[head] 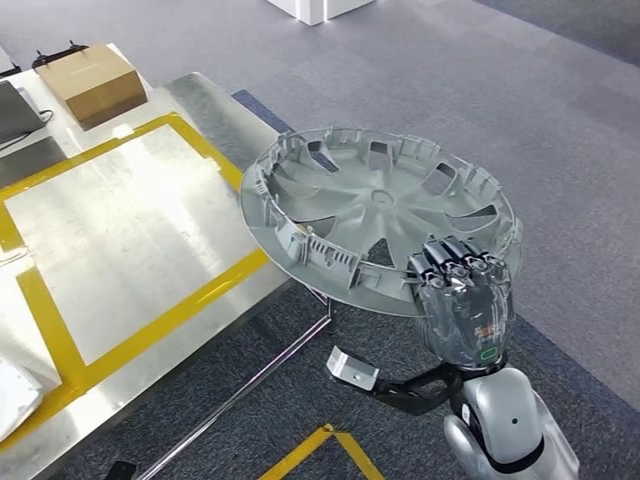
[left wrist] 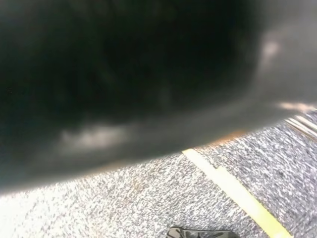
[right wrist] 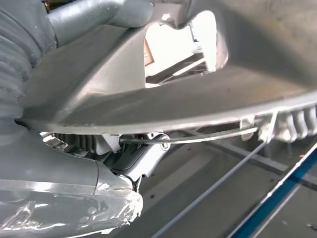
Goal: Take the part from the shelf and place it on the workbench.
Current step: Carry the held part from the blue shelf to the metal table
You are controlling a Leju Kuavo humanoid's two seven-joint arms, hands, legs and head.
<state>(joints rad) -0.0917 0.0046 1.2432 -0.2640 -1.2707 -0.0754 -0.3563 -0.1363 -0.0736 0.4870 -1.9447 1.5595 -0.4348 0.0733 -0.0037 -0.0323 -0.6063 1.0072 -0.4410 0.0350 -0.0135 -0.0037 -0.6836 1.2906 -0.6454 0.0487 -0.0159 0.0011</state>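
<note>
The right hand (head: 464,300) grips the part (head: 377,215), a grey plastic wheel cover, by its near rim, with the dark fingers (head: 453,255) curled over the edge onto the ribbed inner face and the rest of the hand beneath it. The cover is held roughly flat, inner side up, in the air above the grey carpet (head: 528,120), and its far-left edge reaches over the corner of the metal desk (head: 128,230) without touching it. The desk top is a bare steel sheet framed by yellow tape (head: 136,340), and a brown cardboard box (head: 92,82) sits at its far end, well apart from the cover. Below the cover a thin metal bar of the desk's frame runs above the carpet beside the desk edge, and a yellow floor line (head: 332,450) shows near the robot's arm. In the right wrist view the thick grey thumb (right wrist: 67,198) sits under the cover's rim (right wrist: 160,106), with one spoke opening showing bright light through it. The left wrist view is blurred, a dark shape over speckled carpet and a yellow stripe (left wrist: 239,193), so the left hand's state cannot be told
</note>
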